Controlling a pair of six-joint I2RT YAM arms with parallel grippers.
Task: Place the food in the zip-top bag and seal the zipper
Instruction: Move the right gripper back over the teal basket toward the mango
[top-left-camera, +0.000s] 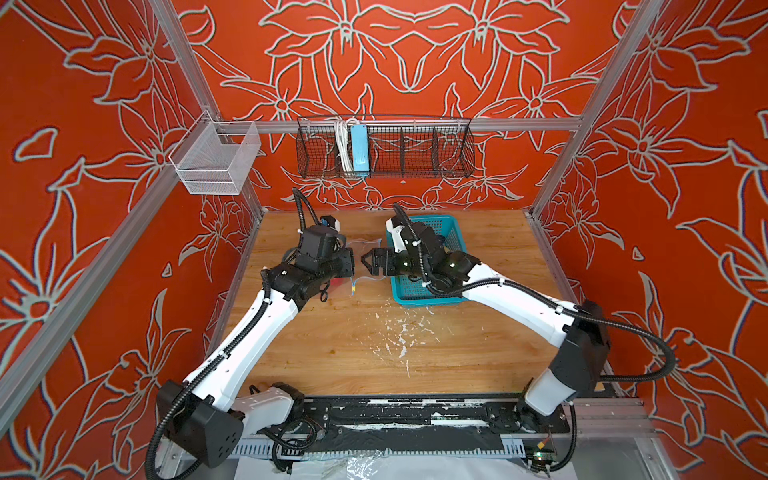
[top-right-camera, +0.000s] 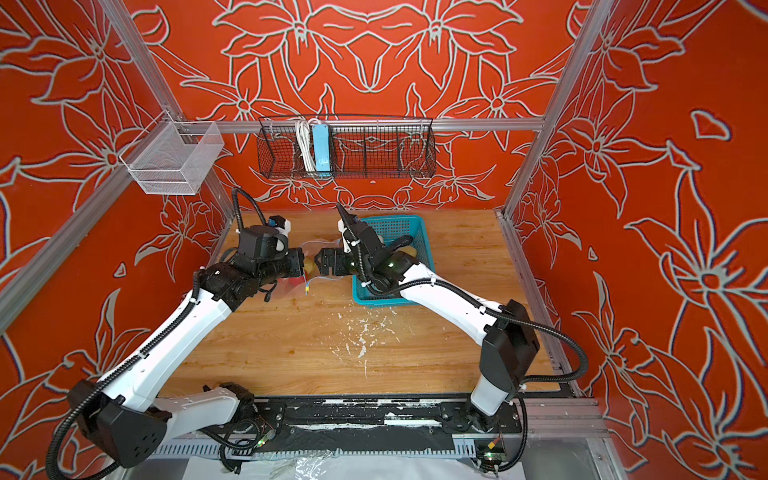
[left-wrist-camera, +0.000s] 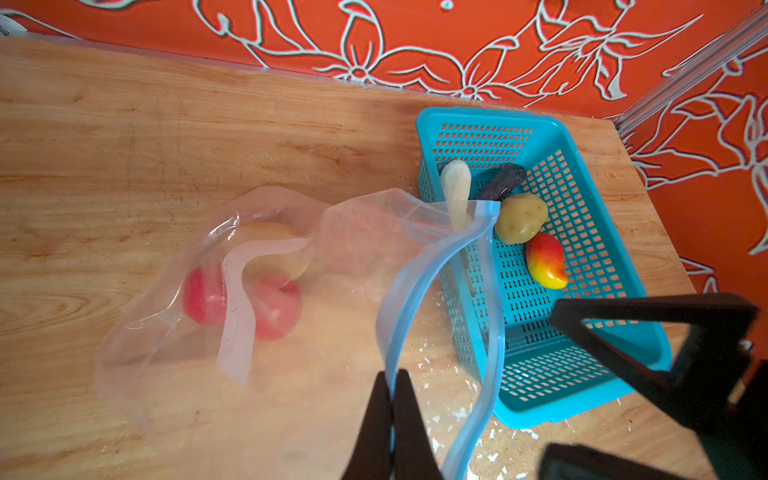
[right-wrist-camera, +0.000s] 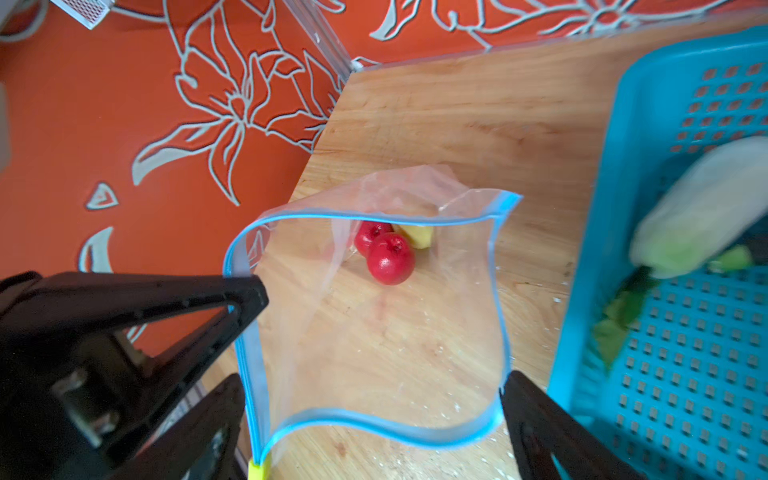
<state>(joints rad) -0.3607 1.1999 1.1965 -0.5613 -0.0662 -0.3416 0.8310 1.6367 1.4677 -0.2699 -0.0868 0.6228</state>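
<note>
The clear zip-top bag (left-wrist-camera: 291, 332) lies on the wooden table with its mouth held up and wide. My left gripper (left-wrist-camera: 392, 374) is shut on the light-blue zipper (left-wrist-camera: 415, 274) strip at one side of the mouth. Two red tomatoes (right-wrist-camera: 390, 257) and a yellowish potato (right-wrist-camera: 419, 237) sit inside the bag. My right gripper (right-wrist-camera: 374, 378) hangs open just before the mouth, a finger on each side, holding nothing. The zipper's yellow tab (right-wrist-camera: 259, 469) shows near it. In the teal basket (left-wrist-camera: 469, 114) lie a white-green leafy vegetable (left-wrist-camera: 455, 187), a dark eggplant (left-wrist-camera: 500, 183), a potato (left-wrist-camera: 521, 218) and a red-yellow fruit (left-wrist-camera: 546, 259).
The basket (top-left-camera: 419, 297) stands right of the bag (top-left-camera: 365, 286), under my right arm. White flecks (top-left-camera: 399, 332) mark the table's middle. A black wire rack (top-left-camera: 386, 149) hangs on the back wall and a white mesh bin (top-left-camera: 216, 158) on the left frame.
</note>
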